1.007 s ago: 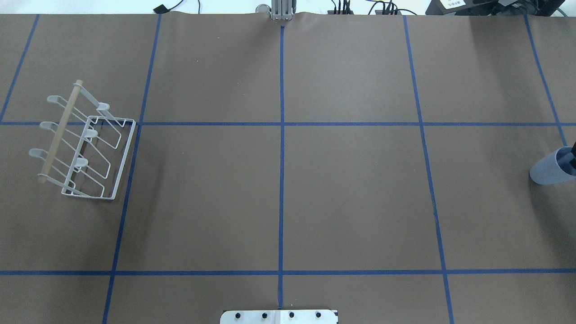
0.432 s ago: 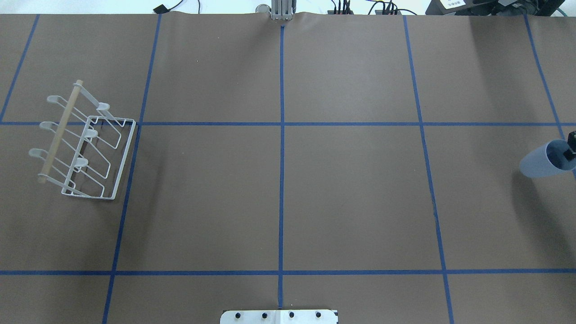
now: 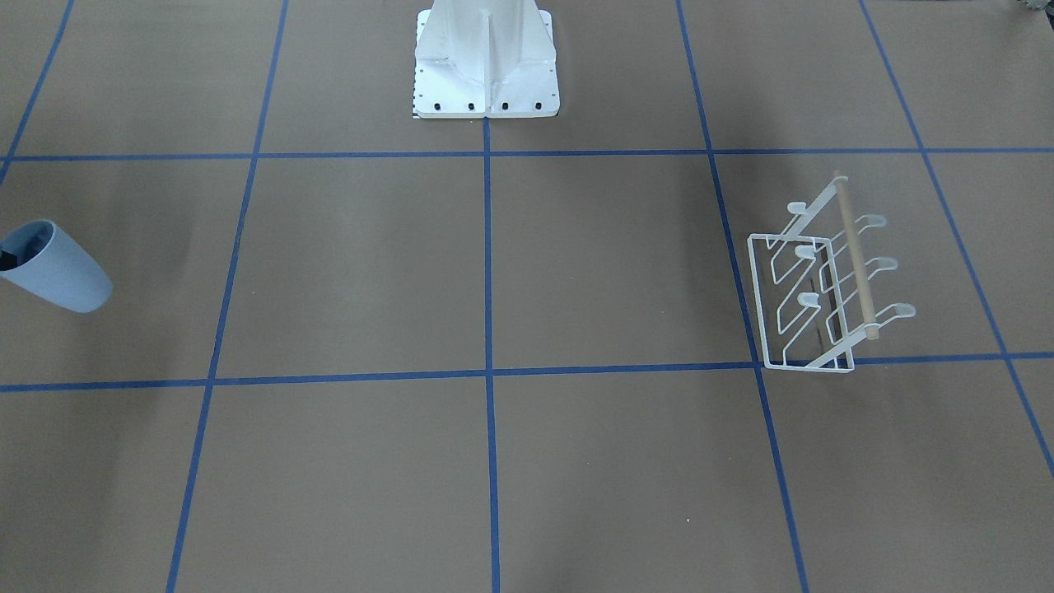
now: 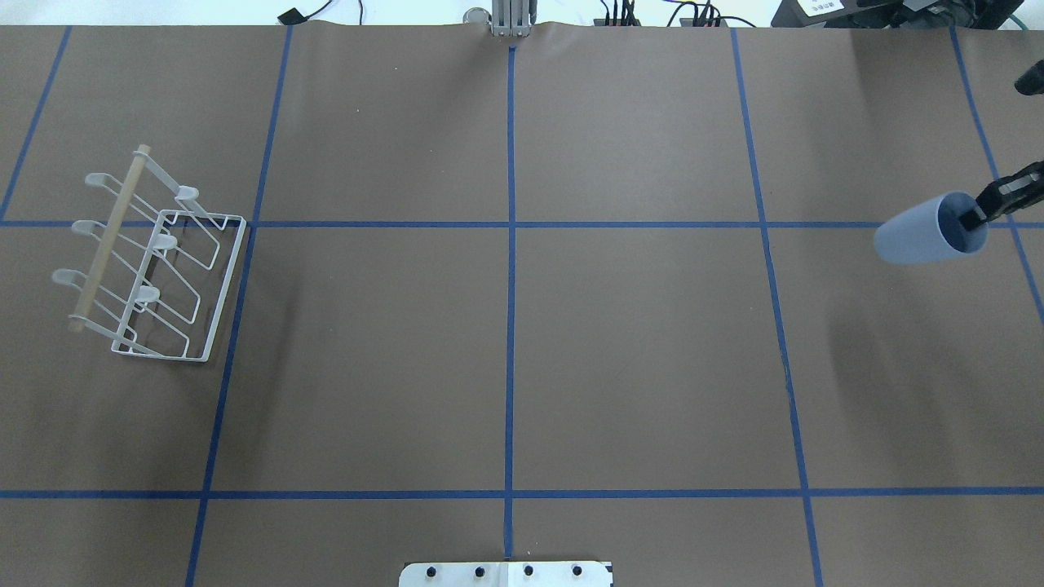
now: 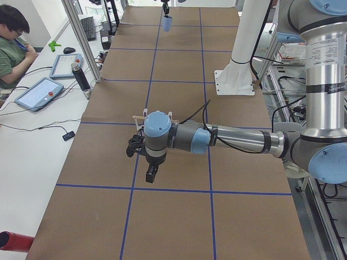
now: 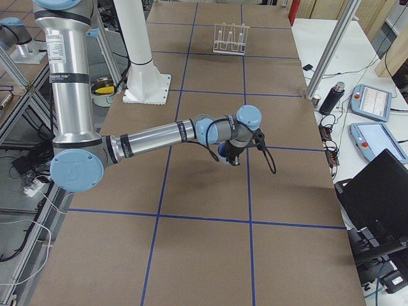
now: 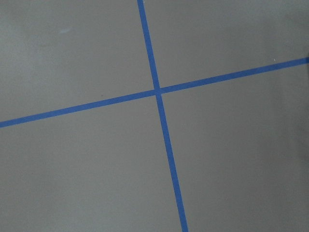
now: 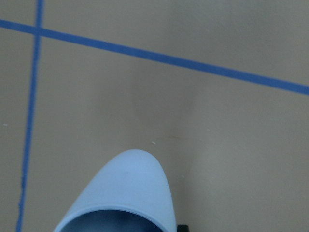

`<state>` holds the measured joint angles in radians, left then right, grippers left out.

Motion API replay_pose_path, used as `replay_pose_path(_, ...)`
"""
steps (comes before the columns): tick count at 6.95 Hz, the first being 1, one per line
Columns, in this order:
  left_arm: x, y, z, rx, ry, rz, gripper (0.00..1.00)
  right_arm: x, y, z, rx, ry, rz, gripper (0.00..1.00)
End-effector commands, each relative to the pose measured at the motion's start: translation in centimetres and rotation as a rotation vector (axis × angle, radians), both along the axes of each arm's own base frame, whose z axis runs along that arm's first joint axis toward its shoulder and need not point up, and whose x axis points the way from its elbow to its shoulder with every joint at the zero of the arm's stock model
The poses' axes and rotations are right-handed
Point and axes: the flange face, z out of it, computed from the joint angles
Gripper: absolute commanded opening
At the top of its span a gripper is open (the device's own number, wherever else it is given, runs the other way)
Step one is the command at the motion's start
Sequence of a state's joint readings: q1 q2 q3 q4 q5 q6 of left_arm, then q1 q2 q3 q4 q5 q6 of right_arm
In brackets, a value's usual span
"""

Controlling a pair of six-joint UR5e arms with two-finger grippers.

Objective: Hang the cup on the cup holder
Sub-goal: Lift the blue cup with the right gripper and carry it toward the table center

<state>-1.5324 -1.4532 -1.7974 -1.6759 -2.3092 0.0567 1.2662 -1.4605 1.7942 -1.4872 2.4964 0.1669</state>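
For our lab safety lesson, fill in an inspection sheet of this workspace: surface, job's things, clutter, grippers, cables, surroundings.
Surface: brown paper with blue tape grid.
Job's things: cup held tilted in the air; rack empty, at the opposite end.
Clutter: nothing seen.
Grippers: right gripper shut on cup's rim, one finger inside; left gripper empty, whether open or shut cannot be judged.
Cables: bundle along the far edge.
Surroundings: operator beside tablets.

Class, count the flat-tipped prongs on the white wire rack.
6 on the rack: three left of its wooden rod in the overhead view, three right. None seems hidden.
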Motion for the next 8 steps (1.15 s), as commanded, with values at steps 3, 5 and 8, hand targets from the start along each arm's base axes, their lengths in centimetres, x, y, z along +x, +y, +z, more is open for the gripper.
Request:
replay_pose_path(3,2.6,-2.3,-7.1,0.003,0.295,-0.109,0.99,-11.5,2.6,-12.5,-0.024,-0.351,0.302,0.0)
replay_pose_path(5,5.9,-1.8,-10.8,0.01,0.426,-0.217,0.98,-14.5,6.1,-15.5,-0.117,-0.582,0.357,0.0)
replay_pose_path(8,12.3,-0.4,-17.5,-0.084,0.695,-0.26,0.97,-14.9,10.3,-17.8,-0.174,-0.793,0.272,0.0)
